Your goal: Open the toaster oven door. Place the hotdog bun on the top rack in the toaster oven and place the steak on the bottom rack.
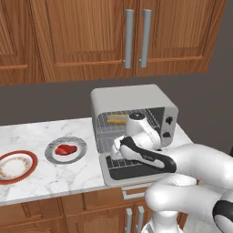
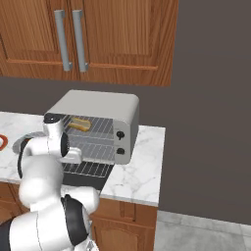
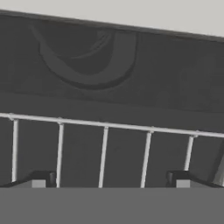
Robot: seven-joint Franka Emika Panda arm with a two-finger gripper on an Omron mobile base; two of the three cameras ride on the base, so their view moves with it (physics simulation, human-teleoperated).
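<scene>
Tan hotdog bun [image 1: 117, 119] lying on the top rack [image 1: 132, 119] at centre frame, inside the toaster oven [image 1: 132, 113], toaster oven door [image 1: 129, 170] folded down for access. Gripper [image 3: 111, 180] spread wide, holding nothing, facing bare rack bars. One steak [image 1: 65, 149] waiting on its grey plate [image 1: 78, 154], lower left. Two plates, two racks.

The toaster oven [image 2: 105, 110] is standing open, the hotdog bun [image 2: 79, 124] lying on its top rack [image 2: 95, 128].
</scene>
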